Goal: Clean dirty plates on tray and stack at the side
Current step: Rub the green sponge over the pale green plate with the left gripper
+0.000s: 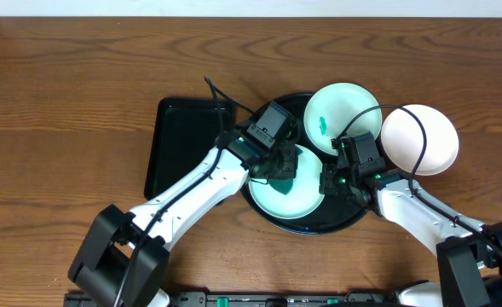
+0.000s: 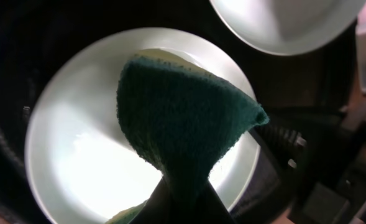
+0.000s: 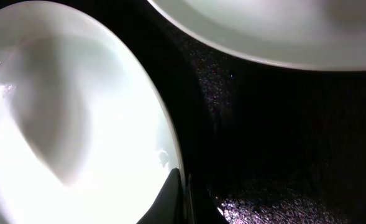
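Overhead: two mint plates [image 1: 344, 112], one white plate [image 1: 419, 139].

We see the near plate [image 3: 64, 112] filling the left half of the frame, pale and glossy, with bright glare across its shallow bowl and a soft grey shadow inside it. Its right rim curves down to the bottom edge, where the right gripper [image 3: 184, 198] pinches it: one dark finger [image 3: 169, 196] lies over the plate's inner face, the other sits just outside the rim, and the two stand close together. The underside of the far plate's [image 3: 282, 25] rim arcs across the top right. Between the two plates we see the black tray [image 3: 282, 137], its surface speckled with tiny glints.
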Robot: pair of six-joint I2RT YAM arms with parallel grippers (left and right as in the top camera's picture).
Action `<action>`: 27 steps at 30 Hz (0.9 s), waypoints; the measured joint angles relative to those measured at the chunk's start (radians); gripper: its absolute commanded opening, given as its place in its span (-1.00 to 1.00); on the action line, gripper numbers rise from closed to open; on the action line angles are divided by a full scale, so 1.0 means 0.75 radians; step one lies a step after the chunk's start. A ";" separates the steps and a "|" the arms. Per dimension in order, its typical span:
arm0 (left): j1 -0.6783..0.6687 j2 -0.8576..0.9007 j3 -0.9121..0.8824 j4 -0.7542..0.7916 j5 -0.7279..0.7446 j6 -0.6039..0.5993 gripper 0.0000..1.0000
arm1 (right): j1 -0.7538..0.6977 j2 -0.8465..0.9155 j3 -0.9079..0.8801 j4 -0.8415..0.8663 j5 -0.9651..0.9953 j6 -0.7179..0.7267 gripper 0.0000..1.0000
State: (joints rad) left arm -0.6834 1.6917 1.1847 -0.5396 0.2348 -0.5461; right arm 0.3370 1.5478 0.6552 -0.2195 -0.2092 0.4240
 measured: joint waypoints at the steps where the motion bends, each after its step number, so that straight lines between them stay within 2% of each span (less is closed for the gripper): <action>1: 0.000 0.004 0.000 -0.002 -0.015 0.000 -0.84 | 0.000 -0.001 0.000 0.000 0.000 0.000 -0.97; 14: 0.000 0.208 0.000 -0.034 -0.222 0.000 -0.84 | 0.000 -0.001 0.000 0.000 -0.001 0.000 -0.98; 22: -0.009 0.272 0.013 -0.030 -0.237 -0.042 -0.85 | 0.000 0.000 0.000 0.000 -0.001 0.000 -0.98; 27: 0.005 0.281 0.020 -0.032 -0.163 -0.046 -0.85 | 0.000 0.000 0.000 0.000 -0.001 0.000 -0.97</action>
State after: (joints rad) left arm -0.6800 1.9022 1.1995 -0.5632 0.1127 -0.5808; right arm 0.3370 1.5478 0.6552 -0.2195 -0.2100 0.4240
